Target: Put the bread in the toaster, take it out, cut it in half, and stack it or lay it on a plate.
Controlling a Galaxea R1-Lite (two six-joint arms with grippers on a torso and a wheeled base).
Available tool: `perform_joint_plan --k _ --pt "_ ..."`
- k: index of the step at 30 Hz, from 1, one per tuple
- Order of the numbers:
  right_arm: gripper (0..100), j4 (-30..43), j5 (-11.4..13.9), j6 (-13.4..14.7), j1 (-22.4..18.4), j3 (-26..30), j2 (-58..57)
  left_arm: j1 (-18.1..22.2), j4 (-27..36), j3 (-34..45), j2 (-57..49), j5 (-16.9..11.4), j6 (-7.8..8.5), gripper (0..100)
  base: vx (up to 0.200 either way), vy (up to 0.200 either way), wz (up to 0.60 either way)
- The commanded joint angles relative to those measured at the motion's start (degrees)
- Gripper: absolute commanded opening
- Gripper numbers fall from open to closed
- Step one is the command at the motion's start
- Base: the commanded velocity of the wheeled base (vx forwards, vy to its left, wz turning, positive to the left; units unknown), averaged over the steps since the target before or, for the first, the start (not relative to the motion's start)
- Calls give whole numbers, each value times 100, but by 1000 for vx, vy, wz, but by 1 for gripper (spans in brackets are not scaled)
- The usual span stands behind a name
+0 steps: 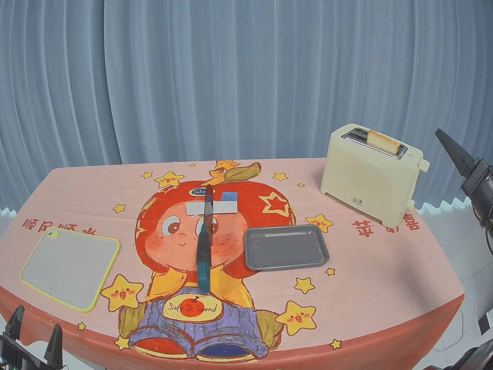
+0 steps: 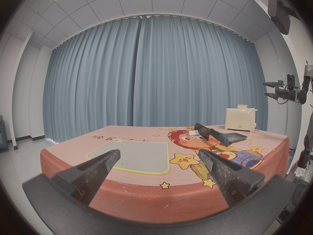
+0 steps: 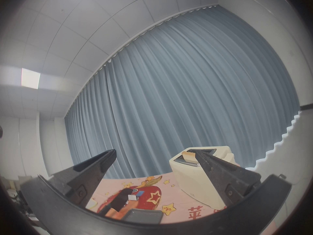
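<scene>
The bread [image 1: 382, 141] is seen standing in a top slot of the cream toaster [image 1: 371, 181], with its upper edge left sticking out. The toaster is placed at the far right corner of the tabletop [image 1: 395, 278], which is covered by a pink cartoon cloth. A grey rectangular plate [image 1: 285, 246] is laid near the middle of the tabletop. Just beside it on the left, but apart from it, a knife [image 1: 204, 242] is laid with its teal handle toward the near edge and its blade toward the far edge, across a white strip [image 1: 226, 208]. A white cutting board [image 1: 69, 266] with a yellow-green rim is set by the near left corner. The left gripper [image 2: 158, 155] is held just off that corner, its jaws spread wide and empty. The right gripper [image 3: 155, 154] is held off the right edge, raised beside the toaster and apart from it, its jaws likewise parted and empty. A blue curtain [image 1: 246, 68] is hung behind the far edge.
</scene>
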Motion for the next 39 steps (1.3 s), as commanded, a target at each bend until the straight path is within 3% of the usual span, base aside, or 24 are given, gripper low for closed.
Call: perform_joint_plan --k 1,6,8,10,12,18,25,34,39 --pt "100 324 124 -216 -37 -351 -6 2 -4 101 -93 1 -2 100 0 0 0" --pt "100 719 661 -383 -54 -605 179 2 -4 101 -93 1 -2 100 0 0 0" --pt "100 710 713 -436 -63 -597 179 2 -4 101 -93 1 -2 100 0 0 0" --pt "100 666 898 -946 -230 -465 161 2 -4 101 -93 1 -2 100 0 0 0" --pt "100 719 933 -1157 -318 -465 144 2 -4 101 -93 1 -2 100 0 0 0" --pt "100 912 915 -1333 -714 -746 205 2 -4 101 -93 1 -2 100 0 0 0" --pt "100 1325 836 -1333 -722 -772 161 2 -4 101 -93 1 -2 100 0 0 0" --pt "100 1818 599 -1535 -696 -1168 170 2 -4 101 -93 1 -2 100 0 0 0" --pt "100 2468 564 -1746 -705 -1423 38 2 -4 101 -93 1 -2 100 0 0 0"
